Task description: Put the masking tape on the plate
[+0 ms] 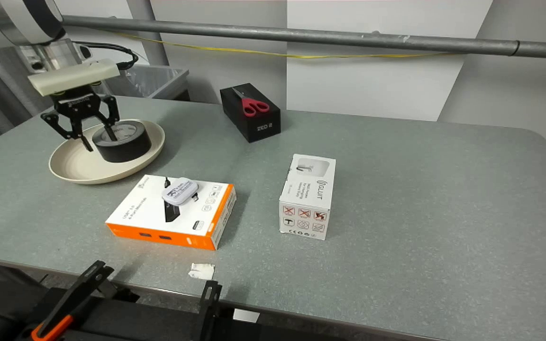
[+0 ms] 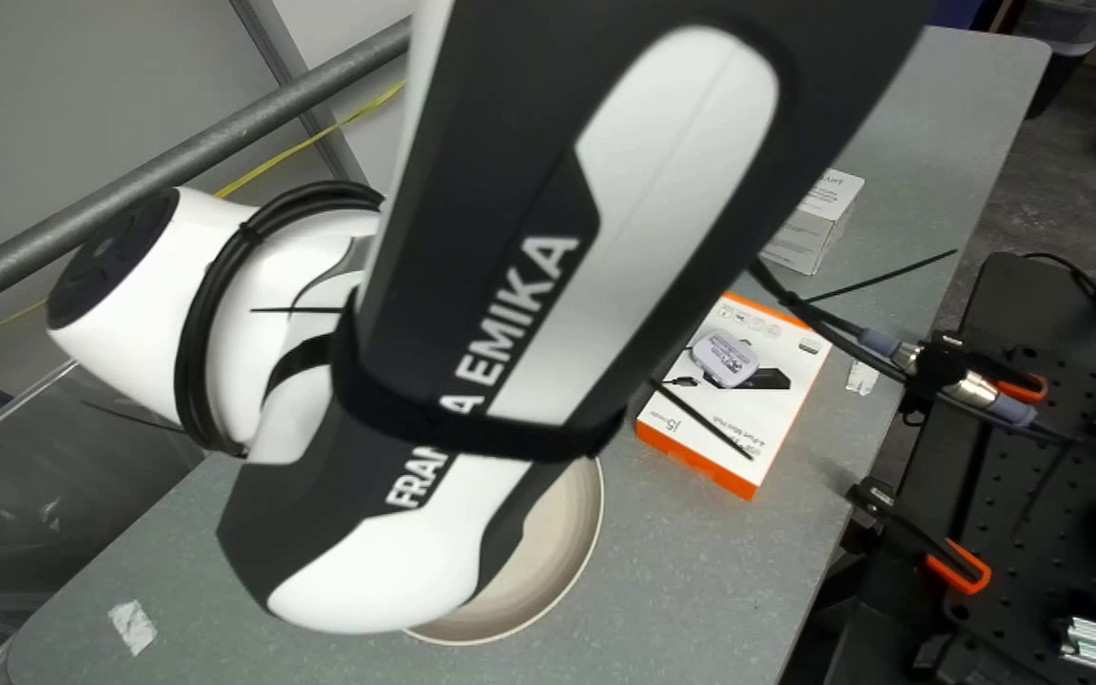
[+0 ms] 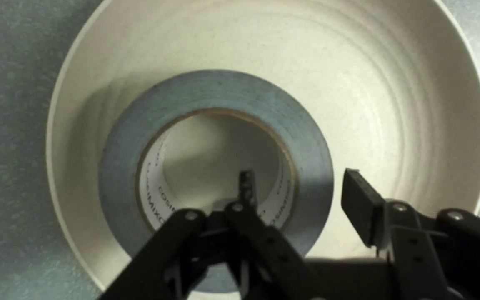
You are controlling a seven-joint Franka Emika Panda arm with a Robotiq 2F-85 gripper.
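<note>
The masking tape is a thick roll with a grey top and black side. It lies flat inside the beige plate, off to one side of it. The wrist view shows the tape and the plate from above. My gripper is open and low over the plate. In the wrist view my gripper has one finger in the tape's centre hole and one outside its wall, with visible gaps. In an exterior view the arm hides the tape and gripper; part of the plate shows.
An orange-and-white box with a small white oval case on it lies near the plate. A white box stands further along. A black box with red scissors and a bin are behind.
</note>
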